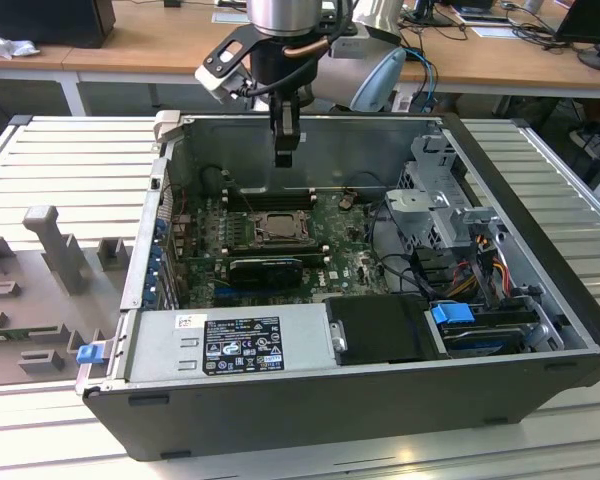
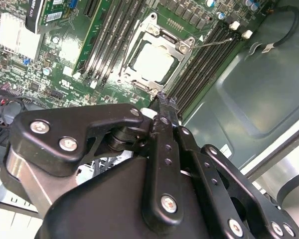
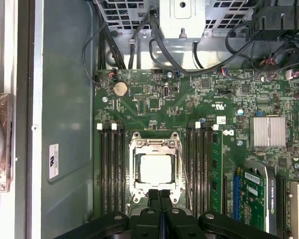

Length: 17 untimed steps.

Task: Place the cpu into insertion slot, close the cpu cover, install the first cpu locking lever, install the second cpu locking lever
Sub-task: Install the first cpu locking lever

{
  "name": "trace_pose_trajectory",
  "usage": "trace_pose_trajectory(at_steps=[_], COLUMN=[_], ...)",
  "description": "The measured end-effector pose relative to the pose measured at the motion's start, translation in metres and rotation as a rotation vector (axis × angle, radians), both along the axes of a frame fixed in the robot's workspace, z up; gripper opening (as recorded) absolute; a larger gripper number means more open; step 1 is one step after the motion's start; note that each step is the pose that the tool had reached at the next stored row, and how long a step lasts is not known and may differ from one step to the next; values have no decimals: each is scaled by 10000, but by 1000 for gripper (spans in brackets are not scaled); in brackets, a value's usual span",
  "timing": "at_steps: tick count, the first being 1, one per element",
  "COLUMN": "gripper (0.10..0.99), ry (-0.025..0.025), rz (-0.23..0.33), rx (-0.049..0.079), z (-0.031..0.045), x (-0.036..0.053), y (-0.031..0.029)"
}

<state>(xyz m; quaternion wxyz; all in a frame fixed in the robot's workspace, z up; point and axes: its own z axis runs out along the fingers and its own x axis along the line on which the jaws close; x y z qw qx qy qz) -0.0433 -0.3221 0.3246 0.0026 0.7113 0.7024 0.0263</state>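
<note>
The cpu (image 3: 154, 169) lies flat in the insertion slot (image 3: 133, 196) on the green motherboard, its pale top showing through the cut-out of the cpu cover (image 3: 154, 145), which lies down over it. The chip (image 2: 153, 62) and cover (image 2: 162, 36) also show in the second wrist view. A thin wire locking lever (image 2: 217, 42) reaches from a socket corner across the memory slots. My gripper (image 1: 284, 155) hangs well above the socket (image 1: 277, 228), fingers pressed together on nothing. Its tips (image 3: 159, 195) sit at the socket's edge in the first wrist view.
The open black computer case (image 1: 380, 400) lies on a slatted metal table. Long memory slots (image 3: 112, 169) flank the socket. A graphics card (image 1: 266, 268), drive cage (image 1: 435, 215), cables (image 1: 380, 235) and power supply (image 1: 230, 342) crowd the case. Grey fixtures (image 1: 50, 250) stand at the exterior view's left.
</note>
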Motion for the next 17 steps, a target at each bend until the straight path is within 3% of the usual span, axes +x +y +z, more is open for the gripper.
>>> trace_pose_trajectory(at_steps=[7,11,17], gripper=[106,106,106], ry=[-1,1,2], rz=[1,686,2178], rx=[3,-9,-11], z=[63,55,-8], x=[0,0,0], y=[-1,-3,-3])
